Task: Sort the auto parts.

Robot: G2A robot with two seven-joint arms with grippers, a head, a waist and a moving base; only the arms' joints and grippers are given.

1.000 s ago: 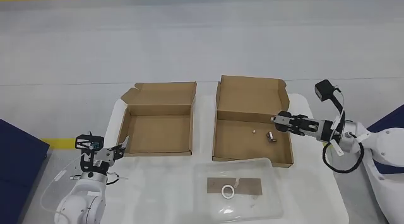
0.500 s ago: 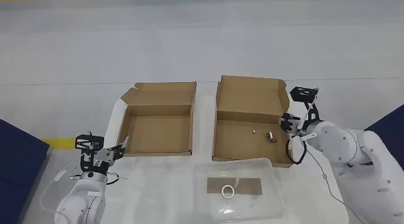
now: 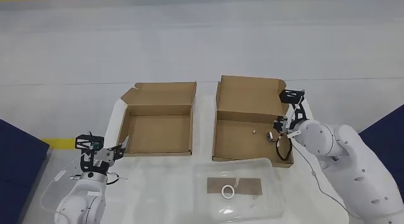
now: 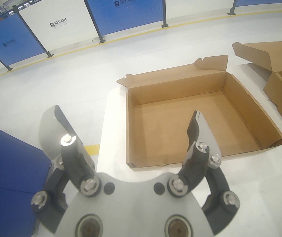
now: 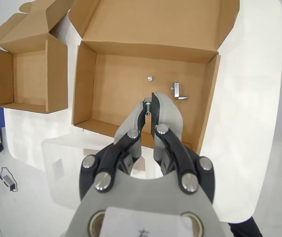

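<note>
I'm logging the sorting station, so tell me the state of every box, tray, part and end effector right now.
Left box: lid open, empty.
Right box: lid open, holding a bracket and a small nut.
Clear tray: uncovered, holding a white ring and a cardboard strip.
Left end effector: open, empty, near the left box.
Right end effector: shut on a bolt, over the right box.

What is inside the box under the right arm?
A small round part and an L-shaped bracket lie on its floor. The right gripper, holding a bolt, hides part of it.
</note>
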